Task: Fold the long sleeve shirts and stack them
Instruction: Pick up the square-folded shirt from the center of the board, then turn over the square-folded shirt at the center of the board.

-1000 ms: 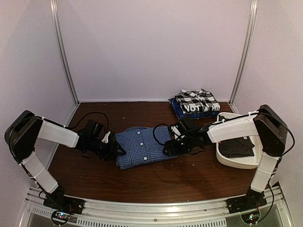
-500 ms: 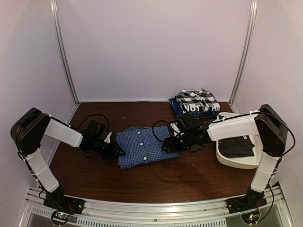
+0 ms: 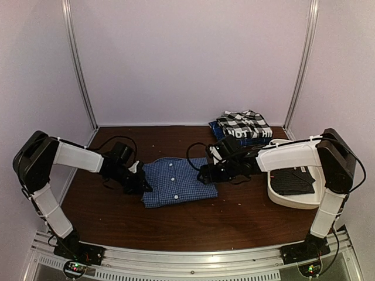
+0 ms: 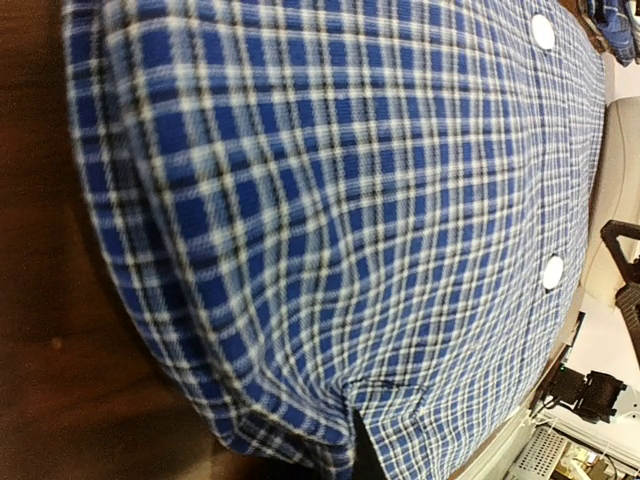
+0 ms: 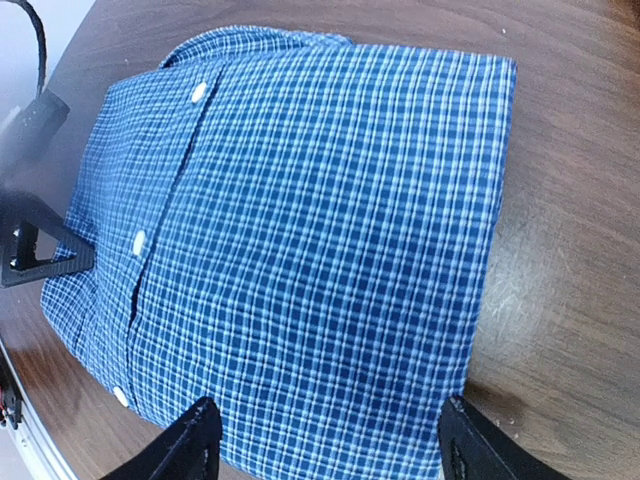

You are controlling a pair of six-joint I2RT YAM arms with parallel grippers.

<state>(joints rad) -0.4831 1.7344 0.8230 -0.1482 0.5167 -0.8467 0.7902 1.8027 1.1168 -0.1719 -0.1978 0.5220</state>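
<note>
Where I work: a dark brown wooden table (image 3: 234, 222), pale lilac walls (image 3: 193, 58) all round, metal posts (image 3: 79, 70) in the far corners.
Shirt: the fine-check shirt (image 3: 176, 182) lies folded, front up, mid-table between my two arms.
Stack: far right, the black-and-white check shirt (image 3: 243, 123) sits on the dark blue shirt (image 3: 240, 134); a white tub (image 3: 293, 204) is nearer, at the right.
Left pincer: my left pincer (image 3: 139, 181) is pinched closed on the shirt's left edge.
Right pincer: my right pincer (image 3: 205, 174) is spread wide and grips nothing, its fingers (image 5: 195, 440) straddling the shirt's right edge.
Since a second ago: the left went from gaping to clamped, and the right has risen a little.
Views: only the overhead shows the stack and tub clearly. The right wrist shows the collar (image 5: 260, 40) and three buttons (image 5: 198, 92). The left wrist is mostly filled with blurred check.
</note>
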